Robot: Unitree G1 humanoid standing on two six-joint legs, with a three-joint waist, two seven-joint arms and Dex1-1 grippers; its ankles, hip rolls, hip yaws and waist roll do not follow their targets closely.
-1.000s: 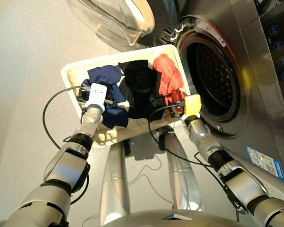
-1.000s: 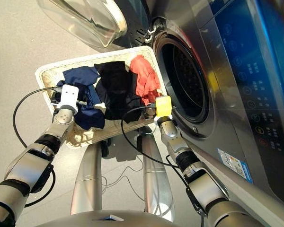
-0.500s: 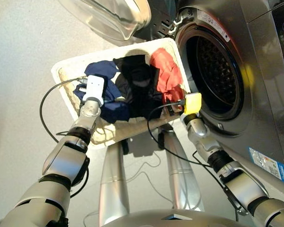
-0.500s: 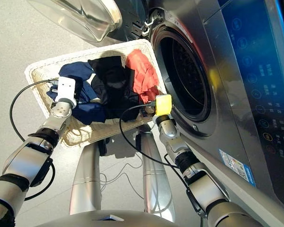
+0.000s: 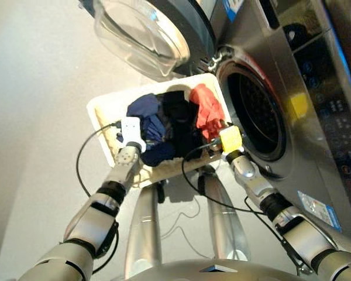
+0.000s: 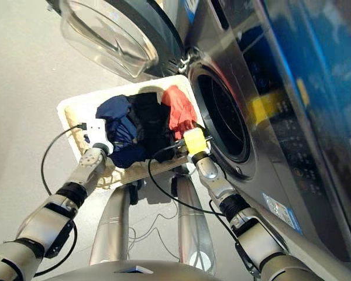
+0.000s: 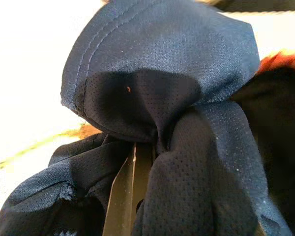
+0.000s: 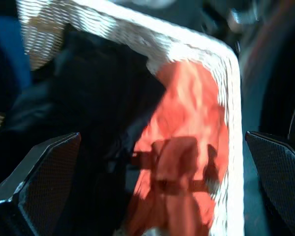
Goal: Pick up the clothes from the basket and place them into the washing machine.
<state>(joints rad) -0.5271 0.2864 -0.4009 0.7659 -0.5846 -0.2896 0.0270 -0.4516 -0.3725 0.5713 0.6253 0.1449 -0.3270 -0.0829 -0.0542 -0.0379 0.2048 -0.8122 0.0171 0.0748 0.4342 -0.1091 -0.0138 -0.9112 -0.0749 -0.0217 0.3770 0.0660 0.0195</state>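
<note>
left gripper fingers buried in the navy garment, cloth bunched around a finger in the left wrist view, looks pinched but can't tell for sure since fabric hides the tips. right gripper fingers spread wide, nothing between them, hovering over the coral-red garment at the near right end of the basket; a yellow block sits on that wrist. right gripper is just above the basket's near right corner, close beside the drum mouth. three clothes lie in the basket in a row: navy on the left, black garment in the middle and overlapping the navy one, coral-red on the right against the right wall. basket is cream-white wicker, sits on the floor right in front of the washing machine, its right end touching or just beside the machine front, can't tell which. drum mouth open and dark, no cloth visible inside. door swung open to the far left, glass bowl above the basket's far edge. black cables loop from both wrists.
</note>
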